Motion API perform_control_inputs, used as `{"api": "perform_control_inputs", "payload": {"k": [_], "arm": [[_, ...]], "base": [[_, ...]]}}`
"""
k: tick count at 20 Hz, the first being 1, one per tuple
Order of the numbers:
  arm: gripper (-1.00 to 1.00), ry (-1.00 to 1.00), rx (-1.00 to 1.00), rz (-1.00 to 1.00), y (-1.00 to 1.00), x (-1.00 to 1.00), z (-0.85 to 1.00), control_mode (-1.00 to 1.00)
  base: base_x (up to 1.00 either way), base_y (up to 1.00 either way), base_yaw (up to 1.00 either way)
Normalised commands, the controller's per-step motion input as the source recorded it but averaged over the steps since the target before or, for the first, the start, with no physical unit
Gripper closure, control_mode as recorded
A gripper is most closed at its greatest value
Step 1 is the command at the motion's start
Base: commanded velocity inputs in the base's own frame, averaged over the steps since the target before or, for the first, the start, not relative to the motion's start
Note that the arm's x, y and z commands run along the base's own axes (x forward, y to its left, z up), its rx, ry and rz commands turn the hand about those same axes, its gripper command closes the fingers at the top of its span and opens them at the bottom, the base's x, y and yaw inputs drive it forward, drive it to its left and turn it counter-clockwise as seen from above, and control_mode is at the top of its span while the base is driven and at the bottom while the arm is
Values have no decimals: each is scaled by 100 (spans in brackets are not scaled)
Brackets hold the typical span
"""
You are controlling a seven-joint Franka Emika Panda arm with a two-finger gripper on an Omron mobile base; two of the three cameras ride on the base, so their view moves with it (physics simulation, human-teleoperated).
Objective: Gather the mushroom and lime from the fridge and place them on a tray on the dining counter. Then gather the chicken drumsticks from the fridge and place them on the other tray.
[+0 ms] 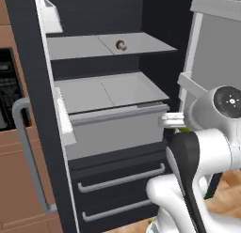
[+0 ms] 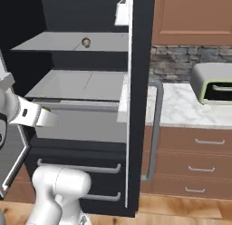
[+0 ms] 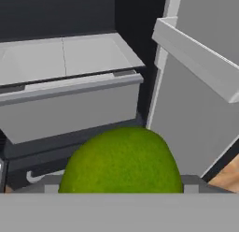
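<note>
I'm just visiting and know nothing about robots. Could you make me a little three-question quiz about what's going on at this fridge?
1. True or false: the lime sits right in front of the hand camera, between the jaws.
2. Where is the mushroom?
A. On the upper fridge shelf
B. In the drawer
C. On the floor
3. Fill in: the appliance on the marble counter beside the fridge is a ____.

Key
1. True. The lime looms large and close in the hand view, and the jaws are closed on it.
2. A
3. Toaster oven
</note>
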Motion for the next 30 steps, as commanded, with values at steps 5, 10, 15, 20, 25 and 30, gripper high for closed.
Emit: {"api": "perform_control_inputs", "payload": {"k": [5, 10, 15, 20, 25, 30], "arm": [[100, 0, 0, 0, 0, 0, 0, 100], [100, 0, 0, 0, 0, 0, 0, 100], [100, 0, 0, 0, 0, 0, 0, 100], [100, 0, 0, 0, 0, 0, 0, 100], [100, 0, 0, 0, 0, 0, 0, 100], [100, 0, 0, 0, 0, 0, 0, 100]], "base": [[-99, 54, -11], [-91, 82, -19], [-84, 95, -26], [-78, 96, -28], [-72, 94, -30], [-75, 91, -28]]}}
